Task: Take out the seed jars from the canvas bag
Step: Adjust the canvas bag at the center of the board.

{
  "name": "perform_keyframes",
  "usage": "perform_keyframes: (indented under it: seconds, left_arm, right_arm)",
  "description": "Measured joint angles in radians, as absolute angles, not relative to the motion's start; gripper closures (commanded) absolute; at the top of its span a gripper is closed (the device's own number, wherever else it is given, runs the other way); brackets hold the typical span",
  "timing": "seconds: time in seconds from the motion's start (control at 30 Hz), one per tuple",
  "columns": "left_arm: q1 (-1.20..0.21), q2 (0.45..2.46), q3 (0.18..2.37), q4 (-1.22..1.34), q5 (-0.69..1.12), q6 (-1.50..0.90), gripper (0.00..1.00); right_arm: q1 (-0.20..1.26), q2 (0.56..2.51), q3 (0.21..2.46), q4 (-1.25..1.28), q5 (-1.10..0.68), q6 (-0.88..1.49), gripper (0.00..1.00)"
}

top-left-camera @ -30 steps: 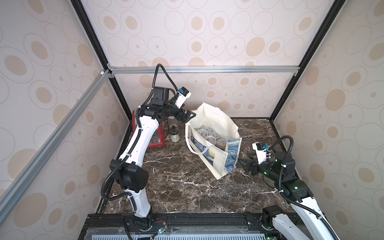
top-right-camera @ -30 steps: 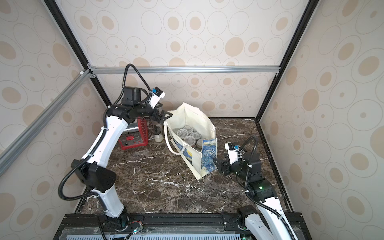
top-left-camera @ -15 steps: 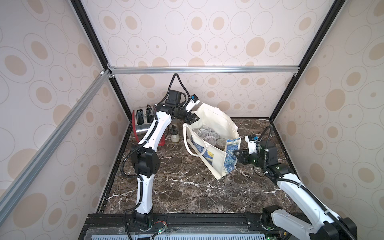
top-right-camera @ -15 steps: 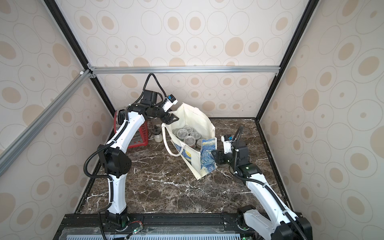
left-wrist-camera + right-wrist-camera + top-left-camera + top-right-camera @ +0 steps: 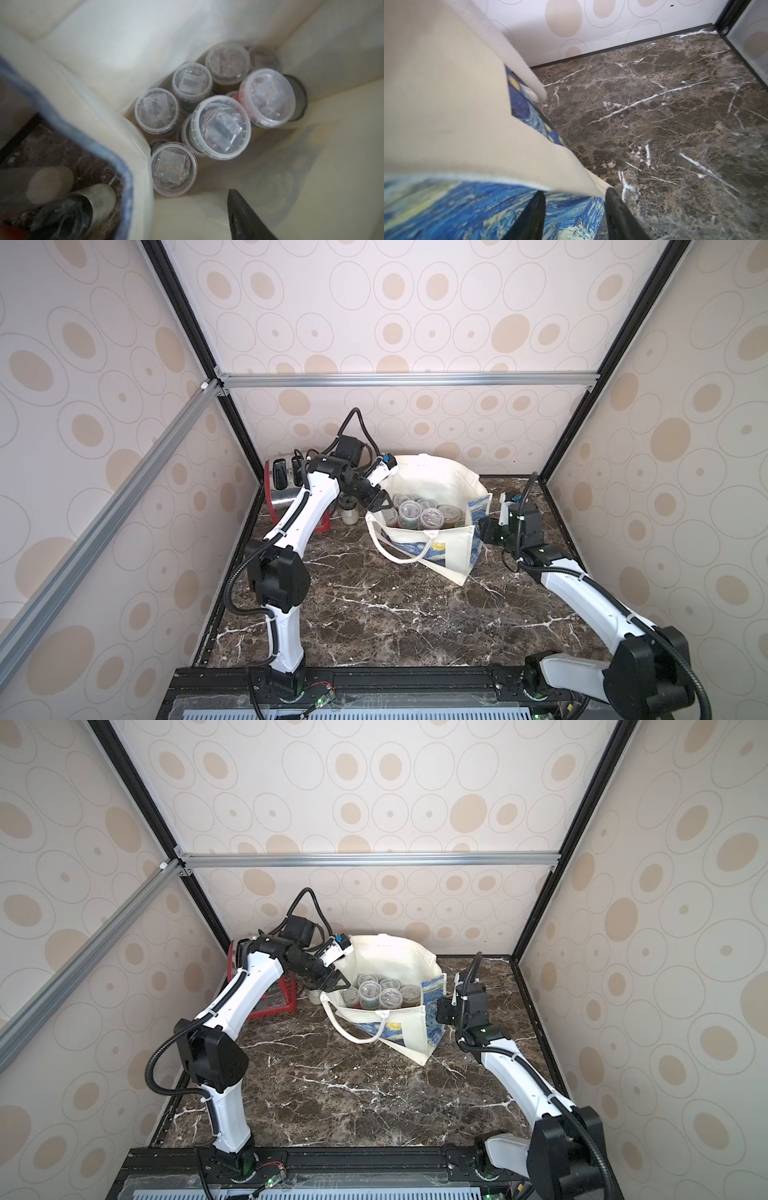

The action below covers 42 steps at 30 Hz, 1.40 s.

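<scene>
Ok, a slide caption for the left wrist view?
Looking into the canvas bag: clear-lidded seed jars clustered at its bottom, lids up.

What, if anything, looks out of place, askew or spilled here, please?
Nothing is spilled or broken. The canvas bag slumps lopsided, its near handle flopped outward, with the right hand part open at its printed side. The seed jars inside sit unevenly, some atop others.
</scene>
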<state>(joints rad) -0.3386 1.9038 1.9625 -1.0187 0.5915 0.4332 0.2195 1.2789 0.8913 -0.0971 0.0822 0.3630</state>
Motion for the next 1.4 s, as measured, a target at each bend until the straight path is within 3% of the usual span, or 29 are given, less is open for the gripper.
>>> perform_keyframes:
  seconds: [0.1, 0.23, 0.3, 0.47, 0.67, 0.77, 0.93, 1.2, 1.4]
  left_arm:
    - [-0.345, 1.808, 1.851, -1.037, 0.625, 0.427, 0.23]
    - [-0.363, 1.665, 1.721, -1.036, 0.669, 0.411, 0.11]
    - [-0.374, 1.595, 1.661, -1.024, 0.687, 0.400, 0.05]
    - [-0.385, 1.458, 1.547, -1.002, 0.736, 0.390, 0.02]
    - [-0.388, 1.412, 1.573, -0.987, 0.673, 0.384, 0.02]
    - [-0.389, 1.416, 1.626, -0.948, 0.587, 0.355, 0.02]
    - [-0.389, 1.458, 1.751, -0.862, 0.383, 0.289, 0.02]
    - [-0.389, 1.593, 1.852, -0.733, 0.148, 0.212, 0.02]
    - [-0.388, 1.771, 1.930, -0.720, 0.115, 0.247, 0.02]
  right_arm:
    - [0.190, 1.349, 0.961, -0.105, 0.101, 0.400, 0.41]
    - [0.137, 1.395, 1.057, -0.162, 0.097, 0.439, 0.27]
    - [0.116, 1.396, 1.105, -0.224, 0.081, 0.447, 0.26]
    - [0.090, 1.372, 1.239, -0.439, -0.022, 0.413, 0.27]
    - [0.103, 1.213, 1.357, -0.673, -0.191, 0.376, 0.29]
    - [0.174, 1.167, 1.467, -0.764, -0.257, 0.352, 0.31]
    - [0.410, 1.213, 1.627, -0.853, -0.295, 0.344, 0.32]
    - [0.653, 1.463, 1.705, -0.933, -0.131, 0.392, 0.32]
    - [0.755, 1.605, 1.761, -1.012, -0.102, 0.374, 0.35]
